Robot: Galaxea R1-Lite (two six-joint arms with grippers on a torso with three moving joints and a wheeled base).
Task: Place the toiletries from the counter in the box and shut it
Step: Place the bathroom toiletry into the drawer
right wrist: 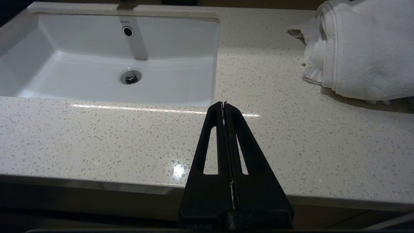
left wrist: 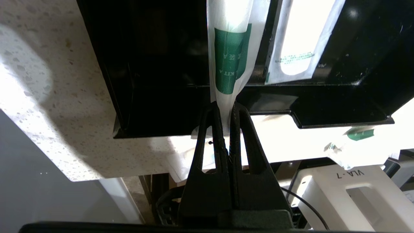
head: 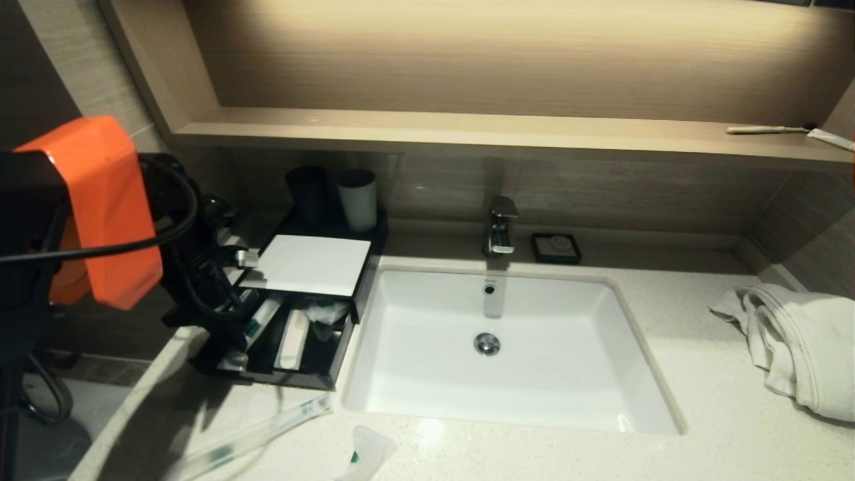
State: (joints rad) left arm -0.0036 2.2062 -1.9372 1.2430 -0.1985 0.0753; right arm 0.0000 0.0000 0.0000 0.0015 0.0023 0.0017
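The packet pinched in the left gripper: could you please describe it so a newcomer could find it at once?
Left of the white basin stands the black box with its front drawer open. The left gripper is shut on the end of a long clear packet lying in the drawer. Unlike the paler packet beside it, it has a solid green label.

A crumpled white towel lies at the right, a chrome tap stands behind the basin with a small black soap dish beside it, two cups stand further left, and a toothbrush rests on the wooden shelf.
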